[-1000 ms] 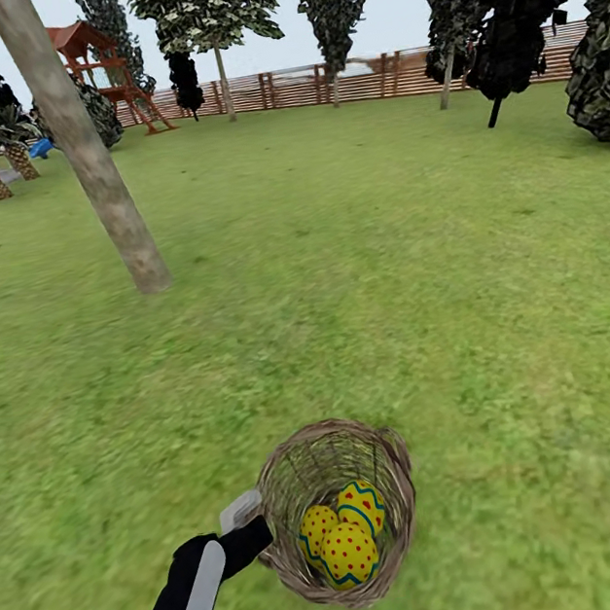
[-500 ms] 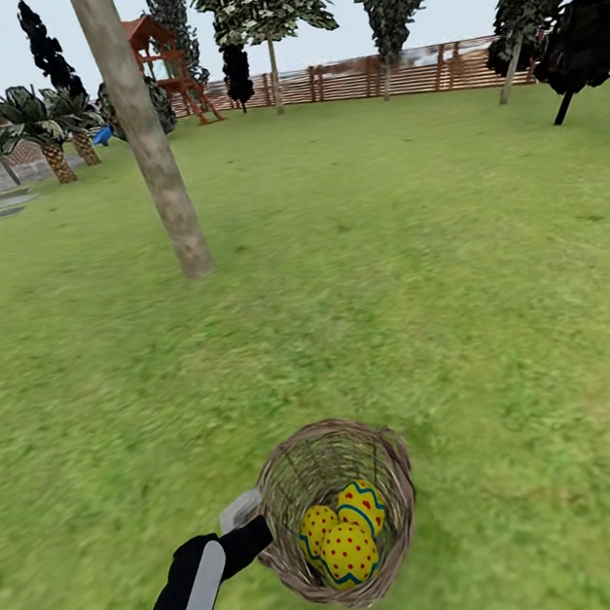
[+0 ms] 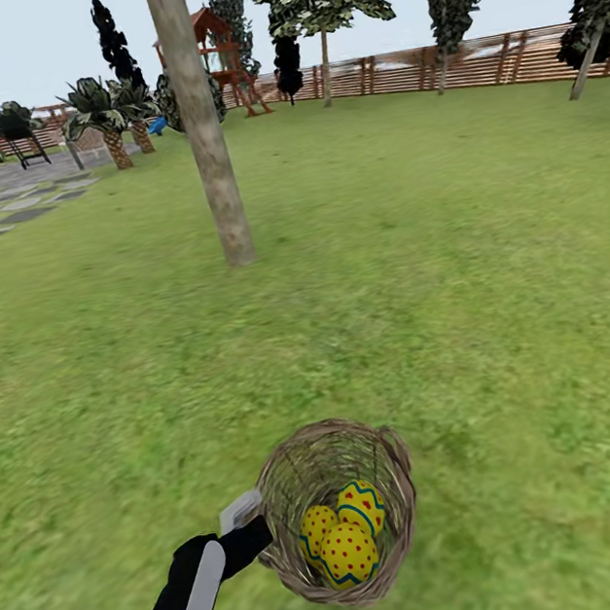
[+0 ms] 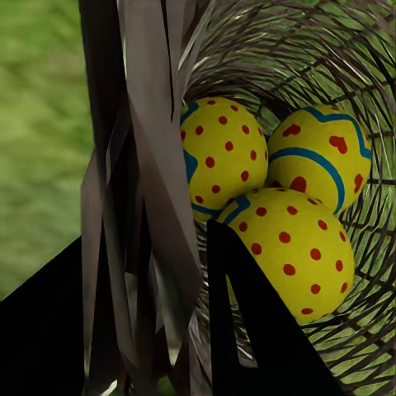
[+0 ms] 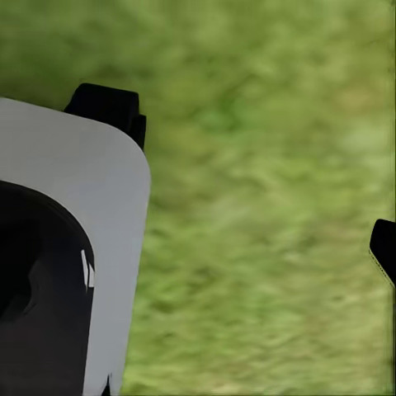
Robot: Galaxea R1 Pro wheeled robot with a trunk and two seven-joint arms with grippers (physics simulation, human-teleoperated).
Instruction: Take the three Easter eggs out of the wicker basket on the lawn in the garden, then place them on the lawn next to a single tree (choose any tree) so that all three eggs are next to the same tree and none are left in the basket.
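1. The left gripper (image 3: 249,523) is clamped on the rim of the small brown open-weave wicker basket (image 3: 388,489) and holds it above the mottled green lawn (image 3: 462,300), in front of the robot and slightly to its left.
2. All three yellow Easter eggs with red dots and blue zigzag bands (image 3: 344,535) lie touching one another at the basket's bottom; the left wrist view shows them (image 4: 272,198) close behind the wicker wall.
3. Over the last second the whole head view has swung: the thick pale grey-brown bare trunk of the tree (image 3: 212,162) has shifted from the far left towards the middle, while basket and arm keep the same place in the picture. That reads as the robot turning to face the tree, not things moving.
4. The tree now stands nearly ahead but well apart, so the approach seems unfinished and no egg is out yet.
5. The right gripper (image 5: 247,173) hangs over blurred grass; its fingers seem spread wide, though the view is poor.
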